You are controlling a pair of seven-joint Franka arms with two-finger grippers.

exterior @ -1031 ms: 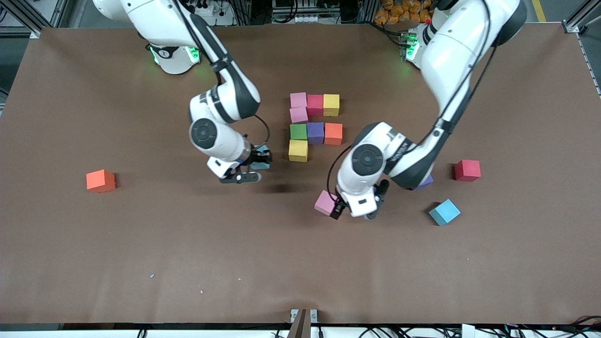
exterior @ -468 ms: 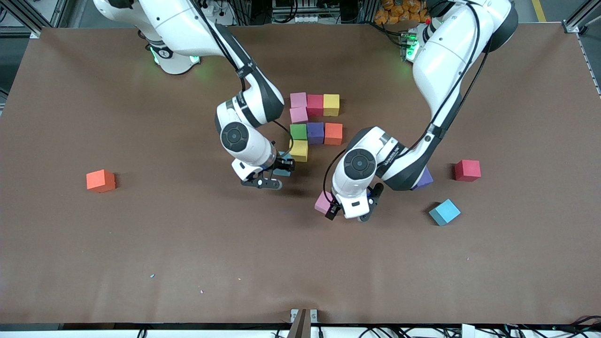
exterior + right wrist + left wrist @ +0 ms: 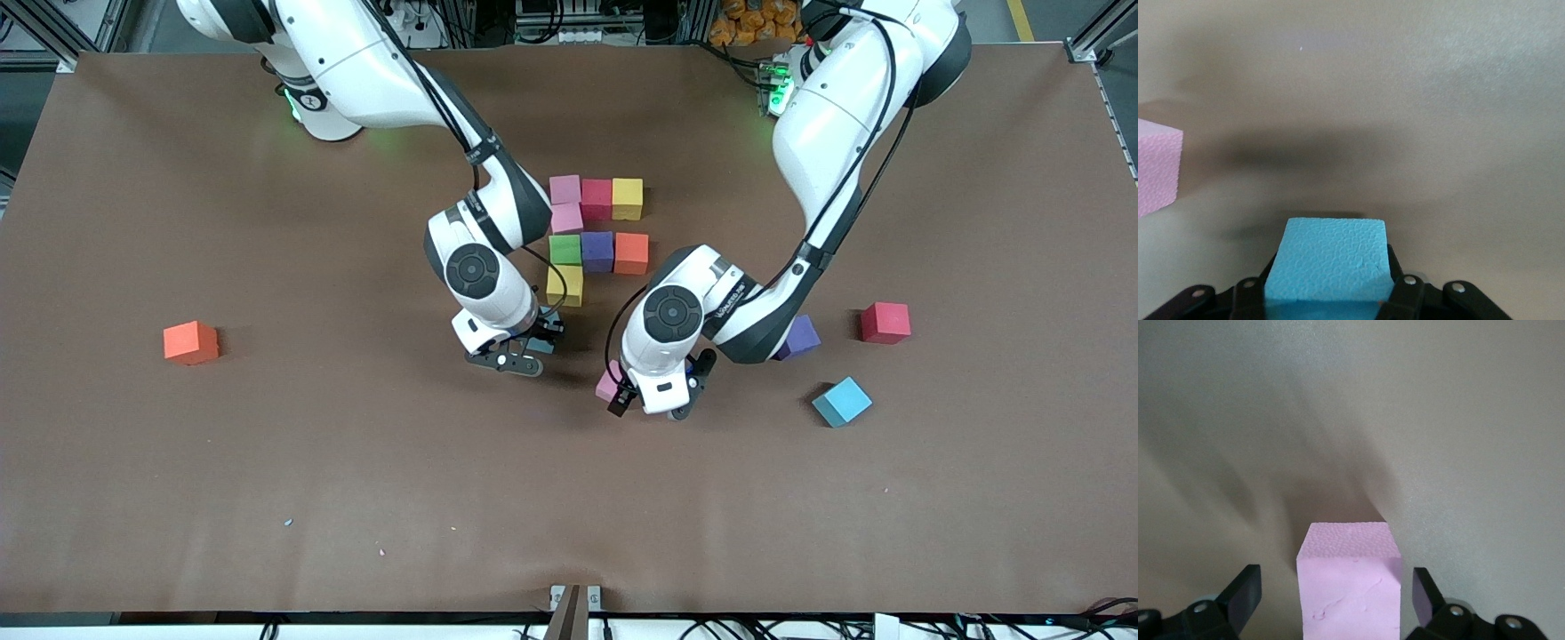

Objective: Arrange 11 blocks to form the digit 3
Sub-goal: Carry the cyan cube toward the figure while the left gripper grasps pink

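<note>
Eight small matte foam cubes are lying in the unfinished digit 3 (image 3: 594,236): a row of three, one pink cube below it at the right arm's end, another row of three, then a yellow cube (image 3: 565,284) nearest the front camera. The right gripper (image 3: 533,342) is holding a light blue foam cube (image 3: 1327,260), pinched between narrow fingers, just off the yellow cube's camera-side face, so that cube's slot is lying directly under and beside it. The left gripper (image 3: 653,400) is hanging with its fingers (image 3: 1245,593) spread wide around a loose pink foam cube (image 3: 1348,580), the cube sitting squarely between them with a gap on each side. That pink cube (image 3: 610,384) is resting on the brown table (image 3: 267,444), nearer the camera than the figure.
</note>
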